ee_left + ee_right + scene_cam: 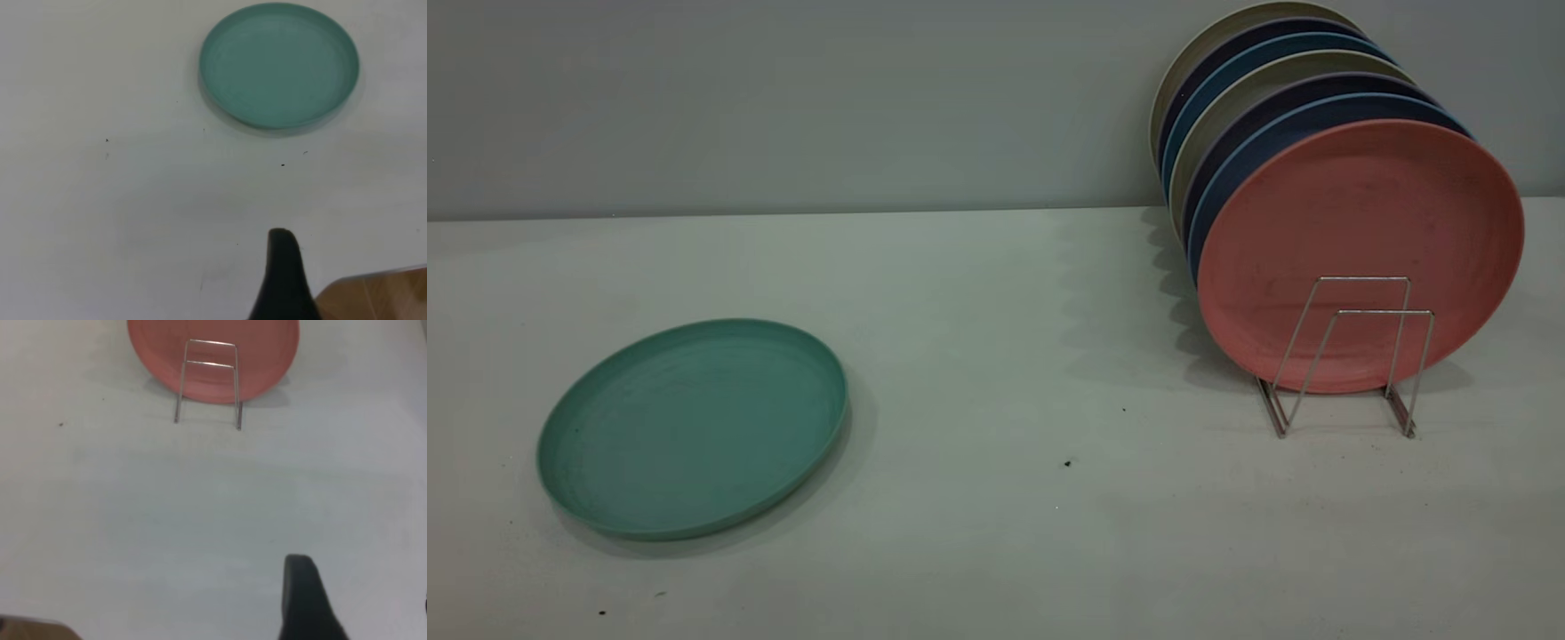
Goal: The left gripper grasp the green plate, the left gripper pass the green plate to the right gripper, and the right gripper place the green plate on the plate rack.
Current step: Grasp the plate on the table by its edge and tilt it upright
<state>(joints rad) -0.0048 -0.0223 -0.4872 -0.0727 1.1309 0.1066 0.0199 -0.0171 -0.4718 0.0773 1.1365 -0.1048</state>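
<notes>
The green plate (694, 428) lies flat on the white table at the left; it also shows in the left wrist view (279, 63). My left gripper (357, 257) is out of the exterior view. It hovers well short of the plate, open and empty, with only one finger (283, 273) showing. The plate rack (1347, 356) stands at the right, with its two front loops bare. My right gripper (363, 587) is open and empty, far back from the rack (208, 383), with one finger (303, 600) showing.
Several plates stand on edge in the rack, a salmon-pink plate (1360, 253) in front, blue and beige ones behind. The pink plate also shows in the right wrist view (213, 347). A wooden surface (380, 297) shows past the table edge near the left gripper.
</notes>
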